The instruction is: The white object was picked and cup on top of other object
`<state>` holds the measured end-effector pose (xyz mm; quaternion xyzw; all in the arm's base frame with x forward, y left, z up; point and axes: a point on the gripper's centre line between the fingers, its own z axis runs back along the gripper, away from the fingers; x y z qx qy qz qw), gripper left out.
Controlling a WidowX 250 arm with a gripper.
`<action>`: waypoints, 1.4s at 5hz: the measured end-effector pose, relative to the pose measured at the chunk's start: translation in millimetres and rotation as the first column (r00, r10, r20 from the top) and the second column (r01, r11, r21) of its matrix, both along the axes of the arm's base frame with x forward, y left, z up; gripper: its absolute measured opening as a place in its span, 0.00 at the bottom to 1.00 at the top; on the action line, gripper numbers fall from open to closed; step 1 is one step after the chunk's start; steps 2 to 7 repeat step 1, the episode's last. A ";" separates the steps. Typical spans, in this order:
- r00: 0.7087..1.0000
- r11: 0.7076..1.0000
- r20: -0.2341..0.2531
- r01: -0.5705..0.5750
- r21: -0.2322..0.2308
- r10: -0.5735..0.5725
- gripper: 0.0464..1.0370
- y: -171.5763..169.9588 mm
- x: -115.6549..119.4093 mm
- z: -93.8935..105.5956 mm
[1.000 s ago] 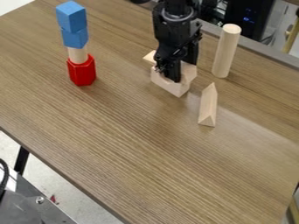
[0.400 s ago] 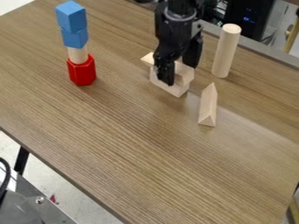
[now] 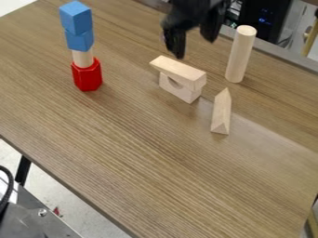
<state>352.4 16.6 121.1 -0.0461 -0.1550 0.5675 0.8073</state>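
Grained table [image 3: 124, 162]; smooth pale slab [image 3: 181, 71] atop curve-notched block [image 3: 186, 95]; pincer [image 3: 194, 44] wide

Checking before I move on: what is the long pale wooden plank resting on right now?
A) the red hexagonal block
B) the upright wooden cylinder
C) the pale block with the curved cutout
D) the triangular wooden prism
C: the plank lies across the top of the pale block with the curved cutout, with the open claw above and behind it.
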 end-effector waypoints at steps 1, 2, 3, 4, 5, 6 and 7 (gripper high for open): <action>0.964 0.963 -0.025 0.267 0.047 -0.266 0.96 -0.1 -4.0 11.7; 0.964 0.963 -0.025 0.267 0.047 -0.266 0.96 -0.1 -4.0 11.7; 0.964 0.963 -0.025 0.267 0.047 -0.266 0.96 -0.1 -4.0 11.7; 0.964 0.963 -0.025 0.267 0.047 -0.266 0.96 -0.1 -4.0 11.7; 0.964 0.963 -0.025 0.267 0.047 -0.266 0.96 -0.1 -4.0 11.7; 0.964 0.963 -0.025 0.267 0.047 -0.266 0.96 -0.1 -4.0 11.7; 0.964 0.963 -0.025 0.267 0.047 -0.266 0.96 -0.1 -4.0 11.7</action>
